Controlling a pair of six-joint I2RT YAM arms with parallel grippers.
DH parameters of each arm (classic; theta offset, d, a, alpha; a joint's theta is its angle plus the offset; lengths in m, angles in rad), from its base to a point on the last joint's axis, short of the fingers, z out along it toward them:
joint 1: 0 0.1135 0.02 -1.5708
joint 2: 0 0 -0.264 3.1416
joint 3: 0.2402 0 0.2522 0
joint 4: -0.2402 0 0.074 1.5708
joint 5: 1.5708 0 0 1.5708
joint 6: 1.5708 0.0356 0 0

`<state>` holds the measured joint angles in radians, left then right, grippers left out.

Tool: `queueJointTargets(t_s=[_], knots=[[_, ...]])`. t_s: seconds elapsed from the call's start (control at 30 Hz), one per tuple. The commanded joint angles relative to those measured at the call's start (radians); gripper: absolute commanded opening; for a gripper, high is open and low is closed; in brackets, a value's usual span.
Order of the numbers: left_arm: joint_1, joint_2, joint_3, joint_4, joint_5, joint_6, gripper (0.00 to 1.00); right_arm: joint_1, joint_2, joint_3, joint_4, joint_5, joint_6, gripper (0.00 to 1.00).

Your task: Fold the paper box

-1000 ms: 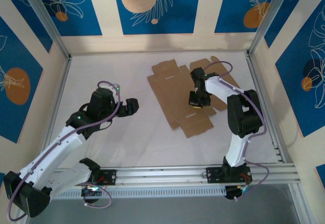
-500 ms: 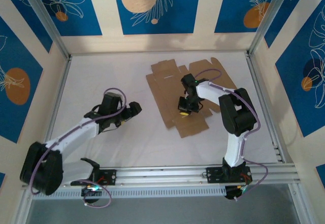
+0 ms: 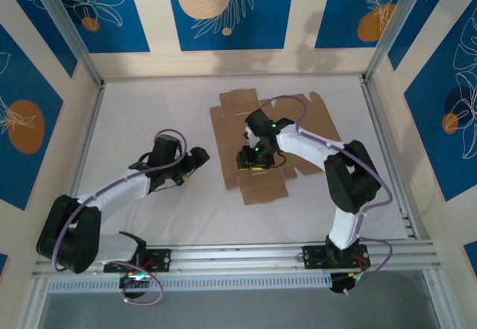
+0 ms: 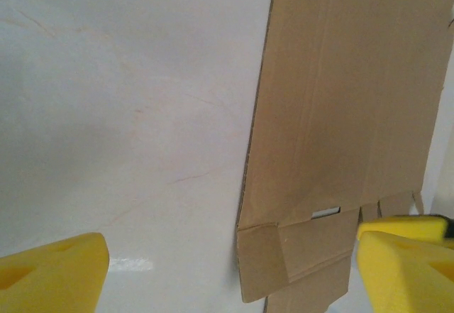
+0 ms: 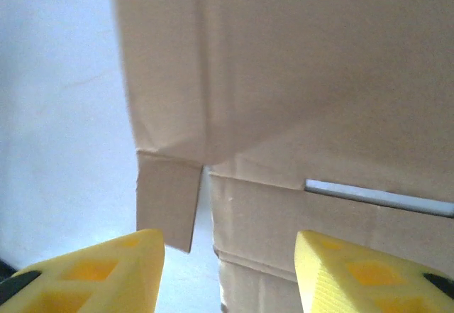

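Hovering low over the paper box (image 3: 262, 187), my right gripper (image 3: 252, 159) has its yellow fingers (image 5: 106, 263) spread wide with nothing pinched between them. Whether the tips touch the board I cannot tell. The wrist view shows a small side tab (image 5: 167, 199) and a slot (image 5: 379, 196) in the cardboard just below. My left gripper (image 3: 195, 157) sits just beside the sheet's left edge, fingers likewise apart and empty, looking along that edge.

The box lies flat and unfolded on the white table (image 3: 149, 120), toward the far middle, with flaps and tabs splayed on all sides. It looks light and thin, stiff across its panels but ready to bend at the scored creases. On the smooth tabletop it would likely slide under a sideways push.

In my judgement the best hold is a free flap edge, with one gripper pinning the base panel while the other lifts the flap about its crease. A hard pinch could dent the board.
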<state>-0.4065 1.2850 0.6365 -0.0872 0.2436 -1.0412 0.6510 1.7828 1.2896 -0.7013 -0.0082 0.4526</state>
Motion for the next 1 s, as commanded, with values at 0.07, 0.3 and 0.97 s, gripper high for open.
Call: queueJointTargets(t_s=[0.07, 0.3, 0.97], knots=[[0.082, -0.108, -0.025, -0.071, -0.009, 0.000, 0.91, 0.202, -0.110, -0.068, 0.052, 0.247, -0.610, 0.55], [0.162, -0.153, -0.056, -0.075, 0.071, -0.005, 0.91, 0.375, -0.242, -0.461, 0.596, 0.346, -1.319, 0.62], [0.198, -0.156, -0.085, -0.017, 0.122, -0.003, 0.91, 0.336, -0.054, -0.459, 0.838, 0.447, -1.429, 0.56]])
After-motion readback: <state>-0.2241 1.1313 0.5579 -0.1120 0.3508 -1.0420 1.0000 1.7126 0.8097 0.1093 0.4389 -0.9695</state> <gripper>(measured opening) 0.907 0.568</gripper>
